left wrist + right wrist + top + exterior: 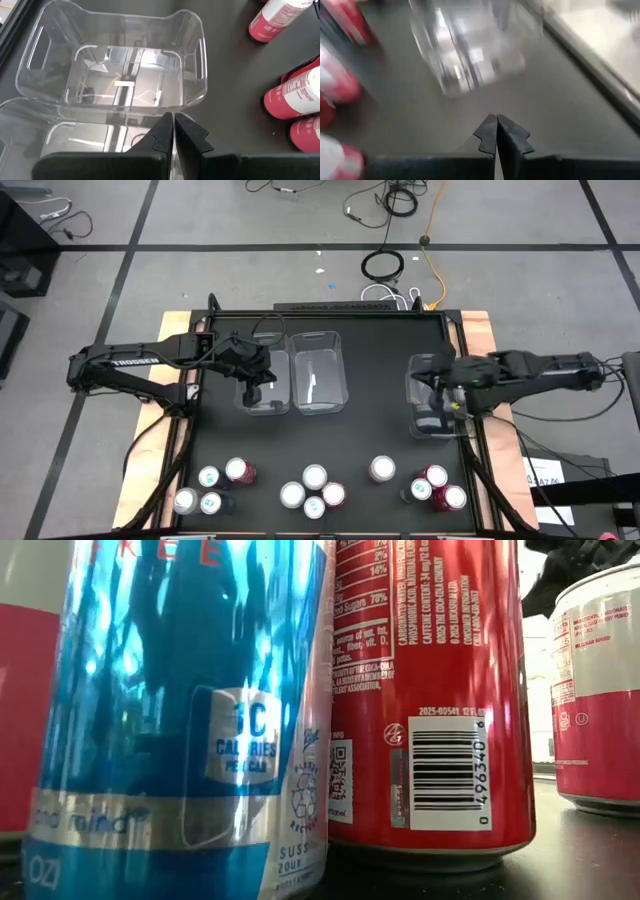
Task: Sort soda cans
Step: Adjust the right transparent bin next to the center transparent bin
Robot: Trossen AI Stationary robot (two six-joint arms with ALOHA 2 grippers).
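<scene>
High view: soda cans well apart from both shut fingers.

Twelve soda cans stand along the lower part of the high view, three clear plastic bins sit across its middle, and two dark arms reach in from the sides.

place: robot lab or test bay | floor: grey, taped in lines, loose cables lying on it | table: black top on a wooden base, two fixed arms at its sides | props: clear bins, soda cans set out in clusters
</scene>
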